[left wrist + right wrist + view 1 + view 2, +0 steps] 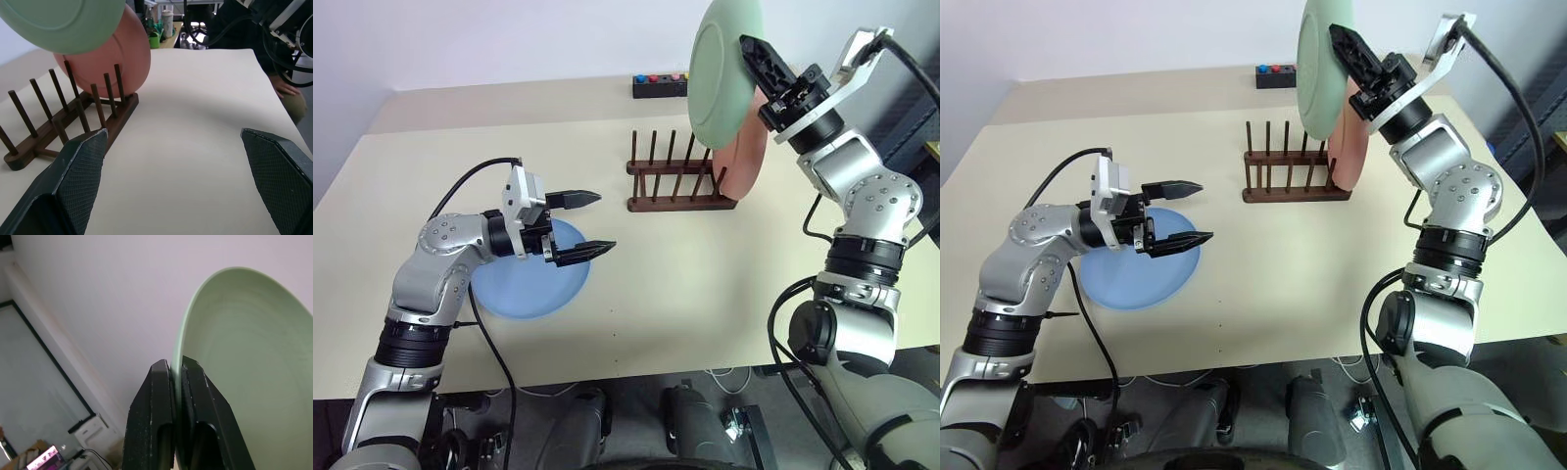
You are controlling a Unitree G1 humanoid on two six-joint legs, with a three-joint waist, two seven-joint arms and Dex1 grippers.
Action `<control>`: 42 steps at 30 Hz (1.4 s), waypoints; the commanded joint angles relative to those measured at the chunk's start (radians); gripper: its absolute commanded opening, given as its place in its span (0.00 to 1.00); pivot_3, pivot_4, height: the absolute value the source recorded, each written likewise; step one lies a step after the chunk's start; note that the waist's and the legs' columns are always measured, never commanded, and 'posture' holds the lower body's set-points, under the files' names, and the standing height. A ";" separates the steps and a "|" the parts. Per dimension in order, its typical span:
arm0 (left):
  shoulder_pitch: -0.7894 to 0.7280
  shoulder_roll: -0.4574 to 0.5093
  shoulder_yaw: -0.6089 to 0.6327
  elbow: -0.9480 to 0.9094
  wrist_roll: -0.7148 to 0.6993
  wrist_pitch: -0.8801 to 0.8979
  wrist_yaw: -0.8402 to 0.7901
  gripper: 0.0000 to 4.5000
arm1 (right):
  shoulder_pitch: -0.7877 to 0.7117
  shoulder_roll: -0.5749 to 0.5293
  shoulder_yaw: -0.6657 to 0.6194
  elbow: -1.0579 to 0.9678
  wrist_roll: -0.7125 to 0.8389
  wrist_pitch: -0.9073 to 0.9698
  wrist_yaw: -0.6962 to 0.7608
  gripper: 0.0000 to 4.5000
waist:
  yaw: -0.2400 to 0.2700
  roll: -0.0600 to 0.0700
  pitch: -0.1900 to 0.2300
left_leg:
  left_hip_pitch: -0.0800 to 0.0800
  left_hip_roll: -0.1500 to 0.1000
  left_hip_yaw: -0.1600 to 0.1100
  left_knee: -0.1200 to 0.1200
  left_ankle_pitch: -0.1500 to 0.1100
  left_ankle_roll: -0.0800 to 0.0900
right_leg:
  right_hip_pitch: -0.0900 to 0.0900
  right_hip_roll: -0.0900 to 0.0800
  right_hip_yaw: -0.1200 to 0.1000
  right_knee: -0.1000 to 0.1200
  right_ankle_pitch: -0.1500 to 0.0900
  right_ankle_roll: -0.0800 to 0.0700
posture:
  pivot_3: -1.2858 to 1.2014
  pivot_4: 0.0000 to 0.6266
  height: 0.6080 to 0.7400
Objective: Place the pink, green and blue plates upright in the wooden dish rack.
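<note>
**Green plate held aloft over the rack, pink plate racked, blue plate flat on the table**

No brand, label or readable writing can be made out on any item.

The right gripper [756,54] pinches the rim of the pale mint green round matte plate [720,73], its two black fingers [159,401] closed on the edge. The plate hangs on edge in the air above the right end of the small dark brown wooden dish rack [677,186], which has two base rails with rows of thin upright pegs.

The salmon pink round plate [749,162] stands upright at the rack's right end, between pegs.

The light blue round plate [524,284] lies flat on the beige table [685,294], well left of the rack. The left gripper [592,225] hovers over the blue plate's right edge, jaws spread wide and empty, pointing toward the rack.

A small black box with coloured buttons [659,85] sits behind the rack.
</note>
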 commanded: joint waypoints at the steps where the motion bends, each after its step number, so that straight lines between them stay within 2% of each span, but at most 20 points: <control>1: 0.000 0.006 0.022 -0.036 -0.008 -0.009 0.001 1.00 | -0.030 0.007 -0.031 -0.014 0.054 0.010 -0.022 0.01 | -0.001 0.000 0.000 | 0.000 0.000 0.000 0.000 0.000 0.000 | 0.000 0.000 0.000 0.000 0.000 0.000 | 0.52 0.24 1.00; 12: 0.004 0.004 0.021 -0.038 -0.008 -0.008 0.006 1.00 | 0.022 0.041 -0.003 -0.050 0.062 0.045 -0.046 0.01 | -0.003 0.000 0.000 | 0.000 0.000 0.000 0.000 0.000 0.000 | 0.000 0.000 0.000 0.000 0.000 0.000 | 0.52 0.24 1.00; 30: 0.013 0.023 0.014 -0.053 0.000 0.006 -0.010 1.00 | 0.111 0.049 0.116 -0.008 -0.139 -0.066 0.014 0.01 | -0.004 0.000 0.000 | 0.000 0.000 0.000 0.000 0.000 0.000 | 0.000 0.000 0.000 0.000 0.000 0.000 | 0.52 0.24 1.00; 34: 0.011 0.028 0.010 -0.051 -0.014 0.033 -0.018 1.00 | 0.110 0.043 0.142 0.011 -0.195 -0.108 0.047 0.33 | -0.004 0.000 0.000 | 0.000 0.000 0.000 0.000 0.000 0.000 | 0.000 0.000 0.000 0.000 0.000 0.000 | 0.52 0.24 1.00; 40: 0.006 0.026 0.014 -0.043 -0.003 0.032 -0.018 1.00 | 0.074 0.030 0.130 0.033 -0.218 -0.147 0.067 0.98 | -0.003 0.000 0.000 | 0.000 0.000 0.000 0.000 0.000 0.000 | 0.000 0.000 0.000 0.000 0.000 0.000 | 0.52 0.24 1.00; 42: 0.005 0.027 0.016 -0.041 -0.003 0.031 -0.019 1.00 | 0.068 0.025 0.135 0.000 -0.231 -0.174 0.078 0.99 | -0.004 0.000 0.000 | 0.000 0.000 0.000 0.000 0.000 0.000 | 0.000 0.000 0.000 0.000 0.000 0.000 | 0.52 0.24 1.00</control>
